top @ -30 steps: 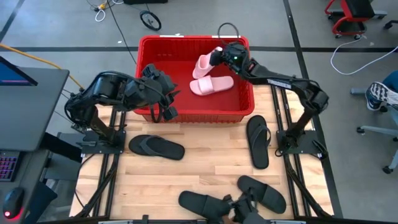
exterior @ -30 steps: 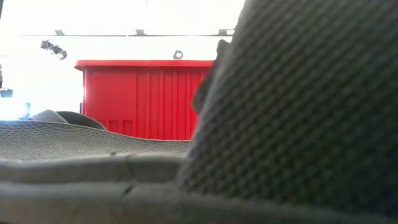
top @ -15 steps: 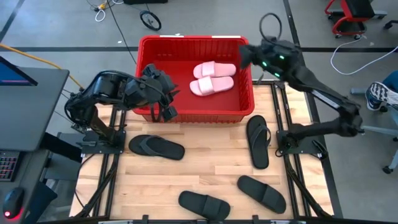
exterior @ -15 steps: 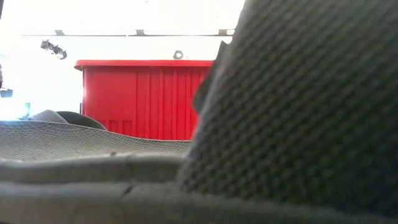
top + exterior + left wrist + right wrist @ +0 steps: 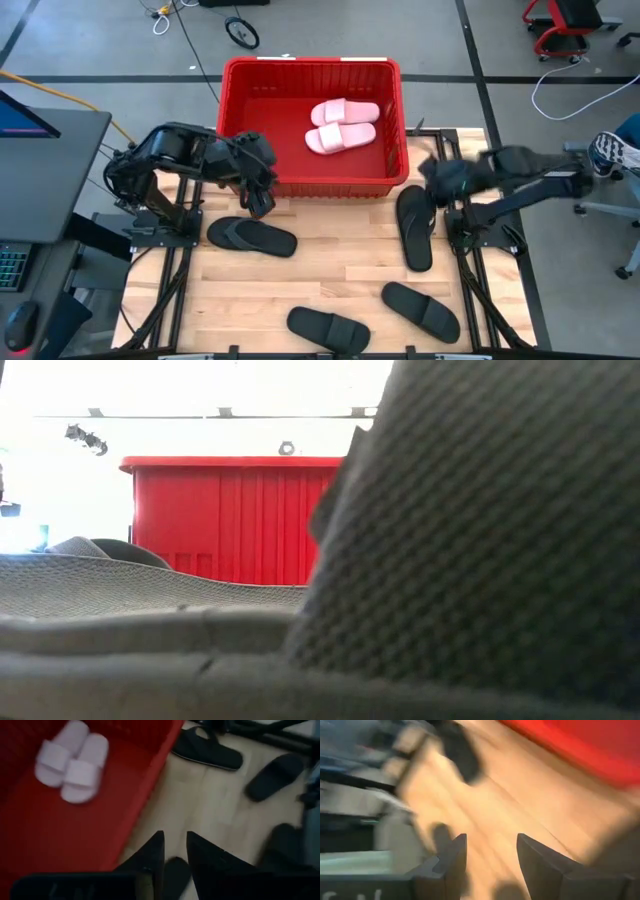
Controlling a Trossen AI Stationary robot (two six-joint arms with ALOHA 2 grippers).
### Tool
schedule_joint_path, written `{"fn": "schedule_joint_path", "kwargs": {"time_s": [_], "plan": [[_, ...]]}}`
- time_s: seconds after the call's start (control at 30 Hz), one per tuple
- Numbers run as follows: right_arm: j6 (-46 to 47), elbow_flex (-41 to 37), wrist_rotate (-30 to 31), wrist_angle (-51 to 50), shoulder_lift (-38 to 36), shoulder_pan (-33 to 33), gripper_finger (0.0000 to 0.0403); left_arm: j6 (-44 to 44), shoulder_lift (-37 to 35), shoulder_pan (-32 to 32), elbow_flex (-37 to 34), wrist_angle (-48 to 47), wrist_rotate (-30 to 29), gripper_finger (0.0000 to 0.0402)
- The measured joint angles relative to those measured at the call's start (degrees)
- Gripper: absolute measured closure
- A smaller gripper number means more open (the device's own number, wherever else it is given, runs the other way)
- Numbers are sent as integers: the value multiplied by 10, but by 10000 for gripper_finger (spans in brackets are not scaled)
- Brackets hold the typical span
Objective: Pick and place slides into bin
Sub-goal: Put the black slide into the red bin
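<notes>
Slides: 2 pale pink ones [image 5: 342, 126] lie side by side inside the red bin [image 5: 232, 120], toward its far right part, touching each other; also seen in the left wrist view [image 5: 72, 760]. 4 black slides sit out on the wooden tabletop [image 5: 340, 275]: one [image 5: 251, 236] just in front of the bin's near-left corner, one [image 5: 414, 226] lengthwise by the bin's near-right corner, and two at the near edge, [image 5: 328, 329] and [image 5: 421, 309], close together but apart. Bin stands at the far end of the tabletop, upright; low view shows its ribbed front wall [image 5: 235, 520] behind big blurred grey shapes that fill the foreground.

Left claw [image 5: 259, 200] hangs at the bin's near-left corner, outside the wall and above the black slide there. In the left wrist view its fingers [image 5: 150, 857] stand a narrow gap apart w/ nothing between them, a dark slide [image 5: 175, 872] showing below the gap.

Right claw [image 5: 435, 178] is held well up, off the bin's near-right corner, next to the far end of the lengthwise black slide; motion-blurred in the high view. Right wrist view shows its fingers [image 5: 451, 857] part open, empty, over bare wood, w/ the red bin wall [image 5: 580, 750] farther off.
</notes>
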Motion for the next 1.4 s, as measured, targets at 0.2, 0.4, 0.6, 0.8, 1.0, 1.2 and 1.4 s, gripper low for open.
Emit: {"fn": "schedule_joint_path", "kwargs": {"time_s": [0.2, 0.4, 0.6, 0.8, 1.0, 1.2, 1.4], "plan": [[316, -60, 83, -113, 70, 146, 225, -159, 10, -32, -1, 0, 1, 321], [434, -185, 81, -29, 133, 211, 225, -230, 29, -59, -1, 2, -17, 319], [462, -283, 106, -25, 167, 200, 225, -270, 61, -73, -1, 4, -19, 325], [439, -339, 122, 35, 150, 175, 225, -287, 91, -86, -1, 8, -18, 323], [430, -363, 193, 67, 146, 161, 225, -287, 111, -91, -1, 29, -18, 321], [400, -381, 196, 113, 147, 137, 225, -299, 113, -93, -1, 45, -18, 331], [365, -387, 220, 130, 159, 104, 230, -301, 113, -93, -1, 53, -18, 334]]}}
